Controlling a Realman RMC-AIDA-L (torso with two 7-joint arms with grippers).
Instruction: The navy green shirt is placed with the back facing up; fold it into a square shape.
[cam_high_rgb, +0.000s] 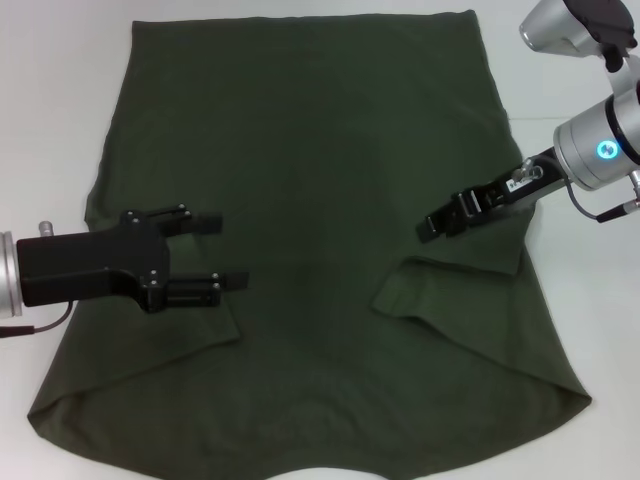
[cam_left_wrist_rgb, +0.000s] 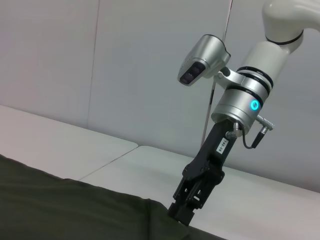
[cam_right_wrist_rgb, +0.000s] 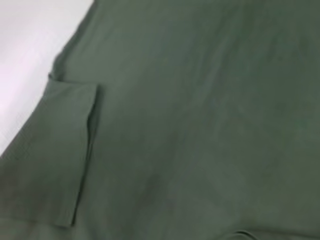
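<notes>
Left pincer (cam_high_rgb: 228, 252) agape over shirt (cam_high_rgb: 310, 150)

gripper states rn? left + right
Left gripper: open, holding nothing, over the navy green shirt by its folded-in left sleeve.
Right gripper: at the shirt's folded-in right sleeve; opening, holding nothing.

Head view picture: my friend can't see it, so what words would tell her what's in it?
A dark green shirt lies flat on a white table, plain side up, both sleeves folded inward. The left claw hovers open over the left sleeve; the right claw reaches the right sleeve's fold.
</notes>
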